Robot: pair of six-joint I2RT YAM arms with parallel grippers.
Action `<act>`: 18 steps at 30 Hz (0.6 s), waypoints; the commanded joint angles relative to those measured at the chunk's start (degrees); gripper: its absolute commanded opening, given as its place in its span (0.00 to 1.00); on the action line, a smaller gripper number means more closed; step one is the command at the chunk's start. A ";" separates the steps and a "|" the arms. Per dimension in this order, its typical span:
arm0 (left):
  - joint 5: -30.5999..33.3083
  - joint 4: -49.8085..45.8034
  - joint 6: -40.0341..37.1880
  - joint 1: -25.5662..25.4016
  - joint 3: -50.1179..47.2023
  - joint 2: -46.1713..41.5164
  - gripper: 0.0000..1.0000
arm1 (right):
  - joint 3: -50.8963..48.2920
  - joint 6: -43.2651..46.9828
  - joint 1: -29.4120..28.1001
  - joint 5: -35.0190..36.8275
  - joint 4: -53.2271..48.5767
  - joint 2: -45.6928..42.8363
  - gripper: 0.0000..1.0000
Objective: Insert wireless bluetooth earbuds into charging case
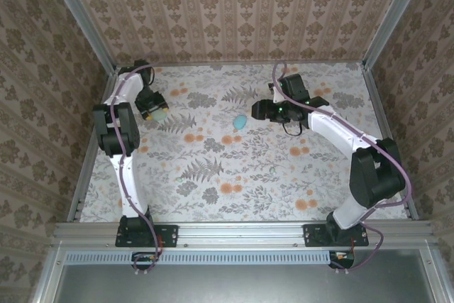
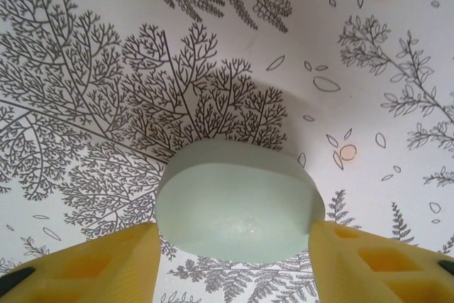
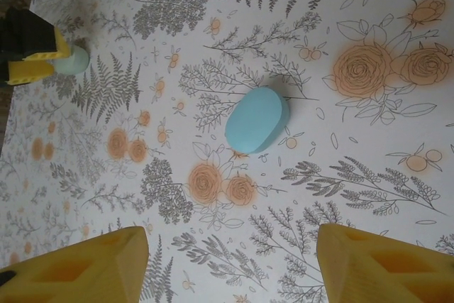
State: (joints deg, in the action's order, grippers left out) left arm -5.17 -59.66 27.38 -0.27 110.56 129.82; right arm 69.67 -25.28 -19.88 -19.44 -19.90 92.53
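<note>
Right wrist: teal case amid orange flowers

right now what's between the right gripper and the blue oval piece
Nothing but bare flower-printed tablecloth between the right gripper and the blue oval piece, as the right wrist view shows.

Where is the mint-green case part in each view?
Top external: mint-green case part in the upper left, at the left gripper.
Left wrist: bottom centre, between the yellow fingers.
Right wrist: top left, beside a yellow finger.
Shared landmark: the left gripper.
</note>
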 commanded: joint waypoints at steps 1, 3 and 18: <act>-2.43 -3.19 -1.26 0.54 0.60 1.29 0.55 | -0.91 -0.75 -0.69 -1.39 -0.61 -2.44 0.65; -2.78 -2.51 -1.27 0.33 -1.06 0.60 0.53 | -1.11 -0.89 -1.08 -1.43 -0.75 -2.77 0.65; -3.37 5.34 -1.37 -2.17 -17.92 -11.59 0.48 | 1.16 -1.09 -5.61 -0.62 -1.84 -1.09 0.65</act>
State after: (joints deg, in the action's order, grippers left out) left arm -7.90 -54.00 26.96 -1.67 94.74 122.43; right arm 69.17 -25.71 -24.43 -19.92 -19.97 91.18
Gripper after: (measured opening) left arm 0.479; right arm 0.650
